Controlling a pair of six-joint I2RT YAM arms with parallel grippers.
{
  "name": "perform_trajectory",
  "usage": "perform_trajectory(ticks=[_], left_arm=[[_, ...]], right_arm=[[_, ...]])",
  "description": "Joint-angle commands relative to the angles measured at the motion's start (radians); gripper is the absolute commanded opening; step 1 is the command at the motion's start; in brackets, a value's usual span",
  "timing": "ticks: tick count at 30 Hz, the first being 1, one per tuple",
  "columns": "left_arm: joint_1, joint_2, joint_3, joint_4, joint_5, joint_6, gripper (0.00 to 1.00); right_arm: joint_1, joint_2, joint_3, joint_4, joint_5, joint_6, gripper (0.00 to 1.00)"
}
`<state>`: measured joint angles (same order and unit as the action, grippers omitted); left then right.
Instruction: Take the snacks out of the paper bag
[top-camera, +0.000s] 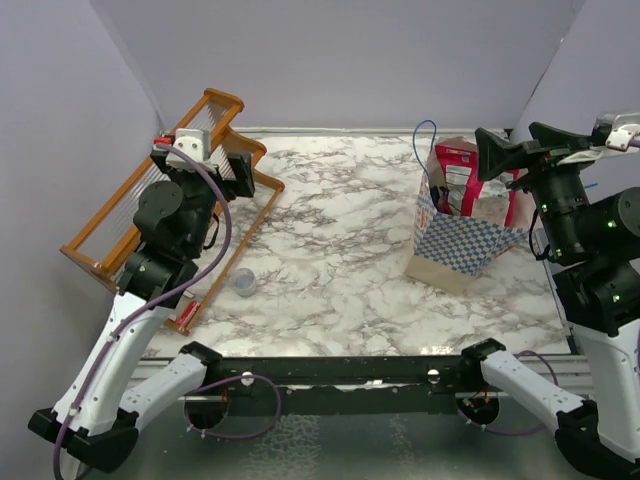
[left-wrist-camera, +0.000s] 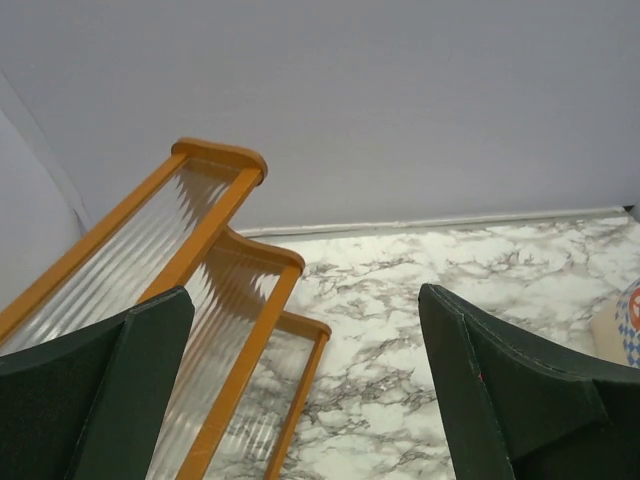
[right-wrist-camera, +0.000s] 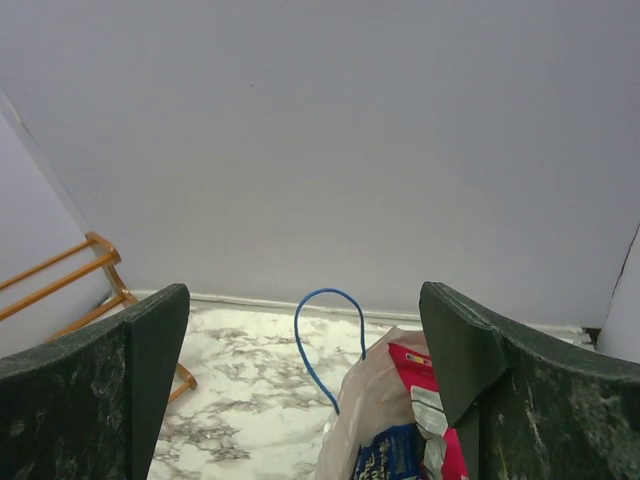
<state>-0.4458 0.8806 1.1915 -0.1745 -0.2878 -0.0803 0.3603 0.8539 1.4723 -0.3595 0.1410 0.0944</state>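
plainly, the paper bag (top-camera: 462, 240) stood on the marble table (top-camera: 340, 230) at about 3 o'clock in the top view, its mouth open and tilted toward 12. the snacks were inside it: a pink-red pouch (top-camera: 455, 160) stuck out at the top, with a blue packet (right-wrist-camera: 385, 455) just beside it. the right gripper (top-camera: 515, 145) hung above the bag's mouth, fingers spread wide and holding nothing. the left gripper (left-wrist-camera: 305, 300), equally agape and empty, was raised over the orange rack (top-camera: 150, 215) at 9 o'clock. a small cup (top-camera: 243, 282) sat near 8 o'clock.
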Motion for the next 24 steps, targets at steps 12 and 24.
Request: perform_trajectory(ticks=[12, 24], left_arm=[[0.027, -0.152, -0.331, 0.307, 0.047, -0.025, 0.99], [0.025, -0.155, -0.393, 0.418, 0.075, -0.041, 0.99]], right_arm=[[-0.028, 0.036, 0.009, -0.227, 0.064, 0.076, 0.99], [-0.036, 0.175, 0.019, -0.305, 0.041, 0.095, 0.99]])
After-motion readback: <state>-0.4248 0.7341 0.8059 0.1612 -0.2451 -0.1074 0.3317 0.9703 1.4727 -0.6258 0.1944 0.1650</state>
